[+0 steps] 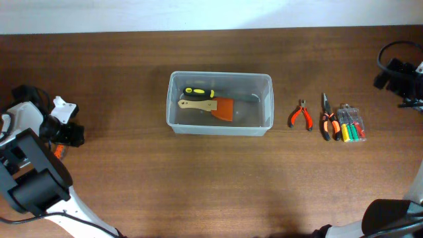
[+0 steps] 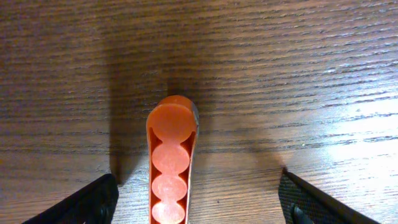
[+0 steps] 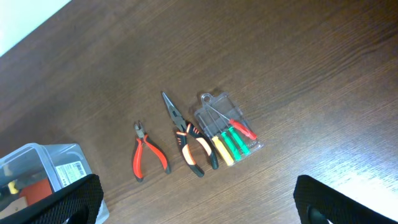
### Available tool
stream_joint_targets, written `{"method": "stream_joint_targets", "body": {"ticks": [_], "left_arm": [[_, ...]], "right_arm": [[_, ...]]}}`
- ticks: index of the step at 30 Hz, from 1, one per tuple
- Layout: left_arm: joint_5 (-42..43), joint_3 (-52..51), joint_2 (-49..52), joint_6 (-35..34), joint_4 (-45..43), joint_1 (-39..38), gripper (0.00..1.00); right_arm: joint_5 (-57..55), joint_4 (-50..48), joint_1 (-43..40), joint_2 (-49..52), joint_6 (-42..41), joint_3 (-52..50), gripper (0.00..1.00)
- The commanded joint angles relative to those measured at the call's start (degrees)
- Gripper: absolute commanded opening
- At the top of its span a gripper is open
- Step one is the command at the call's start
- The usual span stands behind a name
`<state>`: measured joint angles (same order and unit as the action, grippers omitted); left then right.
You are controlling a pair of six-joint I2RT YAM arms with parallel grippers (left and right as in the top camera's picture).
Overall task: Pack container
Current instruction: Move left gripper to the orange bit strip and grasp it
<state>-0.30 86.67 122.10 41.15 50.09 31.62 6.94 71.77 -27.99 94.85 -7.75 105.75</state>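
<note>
The clear lidless container [image 1: 221, 127] stands at the table's middle; its corner also shows in the right wrist view [image 3: 43, 168]. Inside lie a wooden-handled scraper with an orange blade [image 1: 215, 106] and a yellow-black handled tool [image 1: 198, 92]. My left gripper [image 2: 196, 208] is open at the far left of the table [image 1: 66, 132]. An orange ribbed tool handle [image 2: 171, 162] lies on the wood between its fingers, touching neither. My right gripper [image 3: 199, 208] is open and empty, high at the far right [image 1: 396, 76].
Right of the container lie red-handled pliers [image 1: 301, 116] [image 3: 148, 157], orange-black needle-nose pliers [image 1: 327, 119] [image 3: 189, 140] and a small clear case of coloured screwdrivers [image 1: 350, 122] [image 3: 227, 130]. The table's far edge meets a white wall.
</note>
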Motion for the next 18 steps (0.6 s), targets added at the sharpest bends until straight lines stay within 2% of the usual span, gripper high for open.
{"method": "stream_joint_targets", "body": {"ticks": [1, 4, 9, 12, 15, 18], "left_arm": [[-2.5, -0.4, 1.5, 1.0, -0.2, 0.3, 0.80], [-2.5, -0.4, 1.6, 1.0, -0.2, 0.4, 0.71], [-2.5, -0.4, 1.6, 0.9, -0.1, 0.4, 0.67], [-2.5, -0.4, 1.6, 0.9, 0.0, 0.4, 0.56], [-2.5, -0.4, 1.6, 0.5, 0.1, 0.4, 0.52], [-2.5, -0.4, 1.6, 0.5, 0.3, 0.4, 0.43]], "right_arm": [[0.1, -0.1, -0.2, 0.0, -0.3, 0.3, 0.98], [0.1, -0.1, -0.2, 0.0, -0.3, 0.3, 0.98], [0.1, -0.1, -0.2, 0.0, -0.3, 0.3, 0.99], [0.1, -0.1, -0.2, 0.0, -0.3, 0.3, 0.98], [0.1, -0.1, -0.2, 0.0, -0.3, 0.3, 0.98], [0.1, -0.1, -0.2, 0.0, -0.3, 0.3, 0.98]]}}
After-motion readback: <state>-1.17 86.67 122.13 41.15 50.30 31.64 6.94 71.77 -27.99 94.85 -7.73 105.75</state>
